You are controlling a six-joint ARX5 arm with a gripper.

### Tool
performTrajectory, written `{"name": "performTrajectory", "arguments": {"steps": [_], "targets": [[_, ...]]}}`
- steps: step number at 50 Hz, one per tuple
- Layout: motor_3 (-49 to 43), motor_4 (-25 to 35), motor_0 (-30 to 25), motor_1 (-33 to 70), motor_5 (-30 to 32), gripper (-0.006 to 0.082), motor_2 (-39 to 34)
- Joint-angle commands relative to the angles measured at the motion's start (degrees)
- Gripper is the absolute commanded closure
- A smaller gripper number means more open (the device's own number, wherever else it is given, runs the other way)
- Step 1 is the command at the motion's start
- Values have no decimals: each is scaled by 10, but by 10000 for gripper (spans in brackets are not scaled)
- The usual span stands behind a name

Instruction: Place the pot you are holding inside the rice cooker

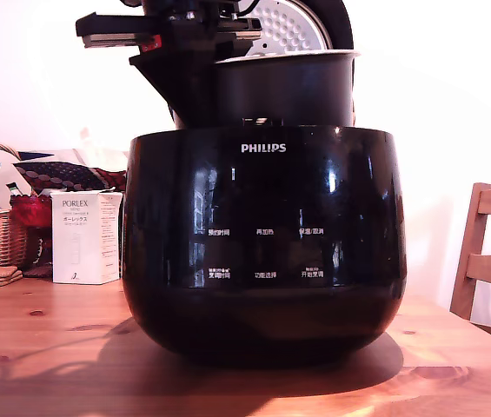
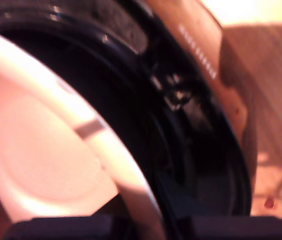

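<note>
Glossy black round metal pot (image 1: 288, 87) hangs over the large glossy black PHILIPS rice cooker (image 1: 262, 234), its bottom hidden behind the cooker's rim. Tool (image 1: 215, 54) clamps the pot's rim at the exterior view's left, and its fingertips are just a blur in the wrist view.

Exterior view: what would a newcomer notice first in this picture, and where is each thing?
The big glossy black PHILIPS rice cooker fills the middle of the wooden table. Right above its opening hangs the smaller black pot, gripped at its rim by the gripper, with the lid's white dimpled plate behind. At the exterior view's left stands a white PORLEX box.
</note>
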Motion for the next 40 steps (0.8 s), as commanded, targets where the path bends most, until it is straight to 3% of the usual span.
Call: {"name": "performTrajectory", "arguments": {"steps": [1, 40], "targets": [[11, -5, 1, -4, -11, 789, 0], [5, 4, -3, -4, -16, 722, 0]]}}
